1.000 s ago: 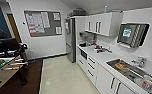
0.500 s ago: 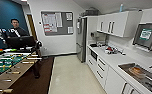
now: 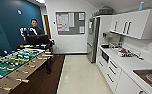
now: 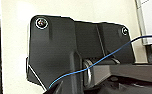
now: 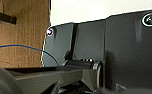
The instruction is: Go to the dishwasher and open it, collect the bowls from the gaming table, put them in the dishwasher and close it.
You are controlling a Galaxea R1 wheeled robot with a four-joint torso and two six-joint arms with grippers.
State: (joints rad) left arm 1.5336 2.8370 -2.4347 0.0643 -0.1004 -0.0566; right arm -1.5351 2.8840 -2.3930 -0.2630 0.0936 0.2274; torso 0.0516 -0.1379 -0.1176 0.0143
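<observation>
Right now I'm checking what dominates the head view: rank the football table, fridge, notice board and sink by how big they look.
1. Football table, largest, though nearness inflates it.
2. Notice board and fridge look about alike; unranked.
3. Sink, smallest, cut off by the picture's edge.

I look down a narrow kitchen. On my right a white counter runs from near to far over white drawers, with white wall cabinets above and a steel fridge at the far end. A grey notice board hangs on the white far wall. The pale floor meets a dark brown strip on my left, below a deep blue wall. A ceiling light glows far off.
</observation>
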